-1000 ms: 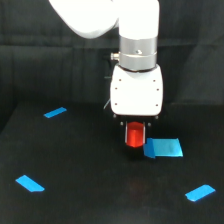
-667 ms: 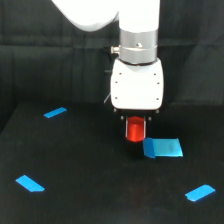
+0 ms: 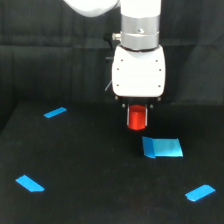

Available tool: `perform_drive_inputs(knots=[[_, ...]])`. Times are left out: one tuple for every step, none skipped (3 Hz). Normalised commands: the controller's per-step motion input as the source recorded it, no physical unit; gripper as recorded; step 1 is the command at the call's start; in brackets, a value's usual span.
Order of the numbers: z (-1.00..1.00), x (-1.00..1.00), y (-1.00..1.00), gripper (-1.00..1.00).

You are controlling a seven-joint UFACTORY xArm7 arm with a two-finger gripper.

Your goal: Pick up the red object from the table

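Observation:
The red object (image 3: 136,118) is a small bright red-orange block hanging just under the white gripper body (image 3: 138,72). My gripper (image 3: 137,116) is shut on it and holds it clear above the black table (image 3: 90,165). The fingers show on the left and right sides of the block, below the white housing. The block hangs above and slightly to the left of a blue tape patch (image 3: 162,147).
Blue tape patches lie on the table at the left back (image 3: 55,112), front left (image 3: 30,183) and front right (image 3: 200,192). A black curtain (image 3: 50,55) hangs behind the table.
The gripper has risen with the red object in it, so the block now hangs higher above the table and the blue patch.

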Motion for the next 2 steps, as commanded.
perform_drive_inputs(knots=[[0.76,0.07,0.13,-0.97],[0.43,-0.09,0.16,-0.98]])
